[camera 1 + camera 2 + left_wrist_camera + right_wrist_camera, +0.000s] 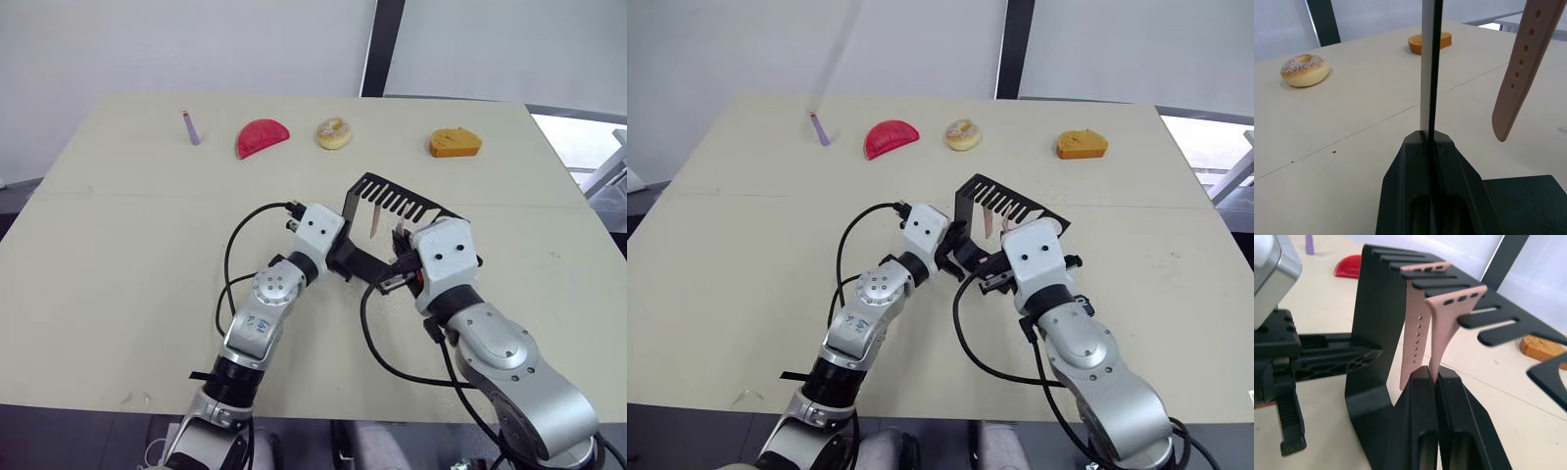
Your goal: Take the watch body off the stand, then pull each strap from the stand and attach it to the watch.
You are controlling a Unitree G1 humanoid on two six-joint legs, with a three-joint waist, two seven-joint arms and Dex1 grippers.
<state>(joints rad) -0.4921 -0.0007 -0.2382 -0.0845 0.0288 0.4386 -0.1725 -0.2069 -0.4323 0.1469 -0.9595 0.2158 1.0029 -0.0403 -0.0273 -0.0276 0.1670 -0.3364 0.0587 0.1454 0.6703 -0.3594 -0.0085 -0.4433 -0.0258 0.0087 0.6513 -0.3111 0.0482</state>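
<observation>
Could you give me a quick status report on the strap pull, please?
Left gripper shut on the stand upright. Right gripper shut on the nearer strap, hanging from the comb. Second strap hangs beside it. Nothing in the way.

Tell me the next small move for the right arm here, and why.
Probably pull the nearer strap down and out of its slot. The right gripper is shut on its lower end, while its top hangs in the stand comb beside the other strap. The left gripper is clamped on the stand's upright, bracing it.

The stand sits mid-table; two straps hang from its comb arm, apparently side by side.
</observation>
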